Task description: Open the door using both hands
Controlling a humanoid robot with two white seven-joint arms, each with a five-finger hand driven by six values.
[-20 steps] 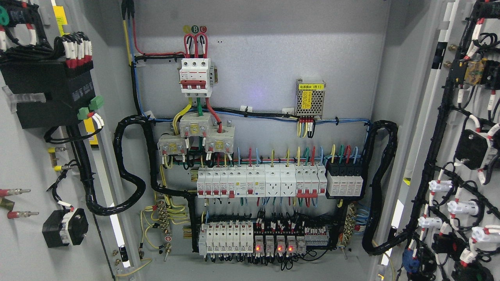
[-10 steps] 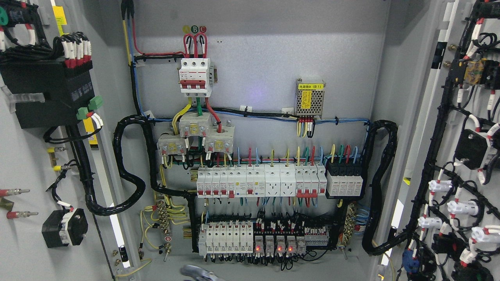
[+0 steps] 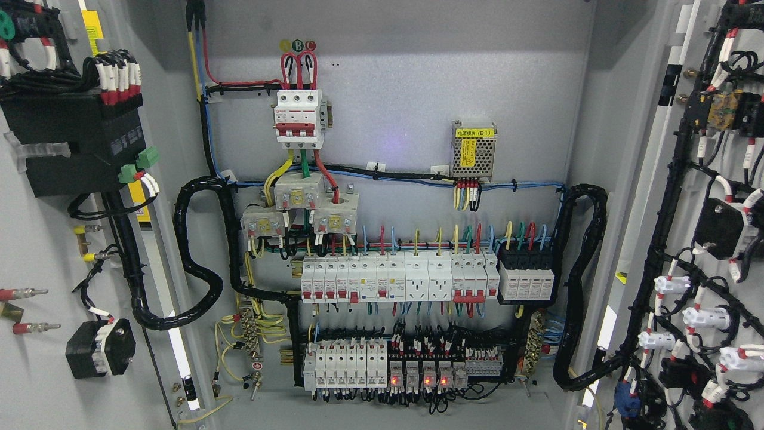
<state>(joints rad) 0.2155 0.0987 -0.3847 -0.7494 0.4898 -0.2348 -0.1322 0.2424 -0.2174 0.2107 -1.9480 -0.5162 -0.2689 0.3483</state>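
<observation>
Grey hand tip seen at bottom edge half a second ago has dropped out of frame; no hands visible now, so finger state can't be told. Left door (image 3: 36, 251) and right door (image 3: 710, 197) both swung wide, wired inner faces showing, flanking the cabinet backplate (image 3: 406, 101). Breaker rows (image 3: 394, 280) mid-panel.

**Open centre, crowded sides**

You have bare back panel (image 3: 406, 83) in the upper middle of the frame. Below it, breaker rows (image 3: 397, 278) and relay rows (image 3: 382, 364) fill the lower centre. Black cable looms (image 3: 194, 263) curve at centre left and centre right. Both swung-open doors, left door (image 3: 36, 251) and right door (image 3: 716, 239), carry wired components along the frame edges.
</observation>
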